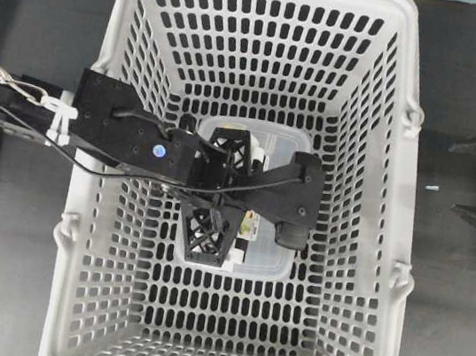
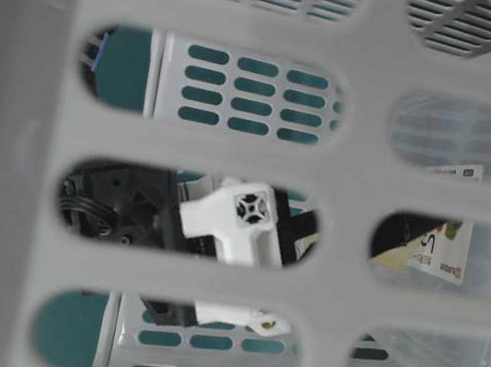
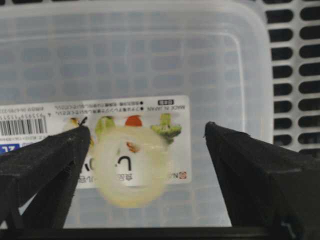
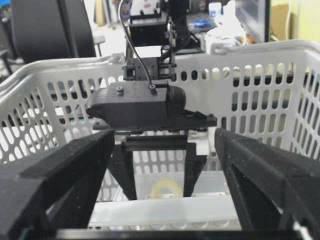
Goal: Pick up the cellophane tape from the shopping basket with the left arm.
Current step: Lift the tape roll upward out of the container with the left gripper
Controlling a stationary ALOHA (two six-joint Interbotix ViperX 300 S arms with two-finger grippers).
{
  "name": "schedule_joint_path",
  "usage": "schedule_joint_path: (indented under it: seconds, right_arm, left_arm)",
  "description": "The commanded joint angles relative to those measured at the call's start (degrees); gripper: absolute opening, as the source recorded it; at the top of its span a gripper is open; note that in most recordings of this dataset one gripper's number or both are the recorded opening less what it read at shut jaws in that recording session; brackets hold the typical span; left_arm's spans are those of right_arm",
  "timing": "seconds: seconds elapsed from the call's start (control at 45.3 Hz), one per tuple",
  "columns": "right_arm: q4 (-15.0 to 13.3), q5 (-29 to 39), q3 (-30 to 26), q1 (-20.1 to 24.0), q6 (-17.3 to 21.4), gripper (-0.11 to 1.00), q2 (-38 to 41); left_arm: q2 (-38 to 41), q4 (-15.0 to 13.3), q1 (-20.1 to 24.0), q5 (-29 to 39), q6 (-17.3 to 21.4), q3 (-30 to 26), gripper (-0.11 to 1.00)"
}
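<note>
Black fingers of the left gripper (image 3: 145,150) stood wide apart in the left wrist view, with nothing between them touched or held. The tape (image 3: 131,167) lay flat in the gap, on the lid of the clear box (image 3: 150,55), over its fruit label. It was not in the middle of the gap: it sat close beside the left finger (image 3: 45,165) and well apart from the right finger (image 3: 255,175). Being round, it had no long axis to line up with.

From overhead, the left arm (image 1: 128,135) reached over the basket (image 1: 105,78) wall and hung above the box on the basket floor.

The right gripper (image 4: 165,190) was also open, empty, and outside the basket, so the left one was much nearer. I judge that a small shift toward the tape, then a descent, was needed before closing.
</note>
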Motion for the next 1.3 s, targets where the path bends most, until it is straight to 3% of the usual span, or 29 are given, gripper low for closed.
schedule_joint_path:
  seconds: [0.0,0.685,0.773,0.906,1.082,1.281]
  right_arm:
    - [0.09,-0.26,-0.79,0.18,0.09,0.78,0.35]
    - [0.18,-0.62,-0.79,0.18,0.09,0.76,0.35]
    - [0.18,-0.7,-0.79,0.18,0.09,0.76,0.35]
    - [0.18,-0.7,-0.79,0.18,0.18,0.76,0.35]
    - [0.18,-0.7,-0.79,0.18,0.09,0.76,0.35]
    - [0.18,-0.79,-0.79,0.18,0.18,0.76,0.35]
  left_arm:
    - [-0.79,0.09,-0.18,-0.09,0.09,-0.79,0.9]
    - [-2.29,0.18,0.0,1.14,0.18,3.16,0.88]
    - [-2.37,0.18,0.0,1.14,0.26,2.99,0.79]
    - [-3.52,0.09,-0.44,1.41,0.26,2.02,0.49]
    - [-6.33,0.18,-0.62,5.45,0.26,-3.69,0.5]
    - [-7.29,0.18,-0.79,19.34,0.09,-17.67,0.5]
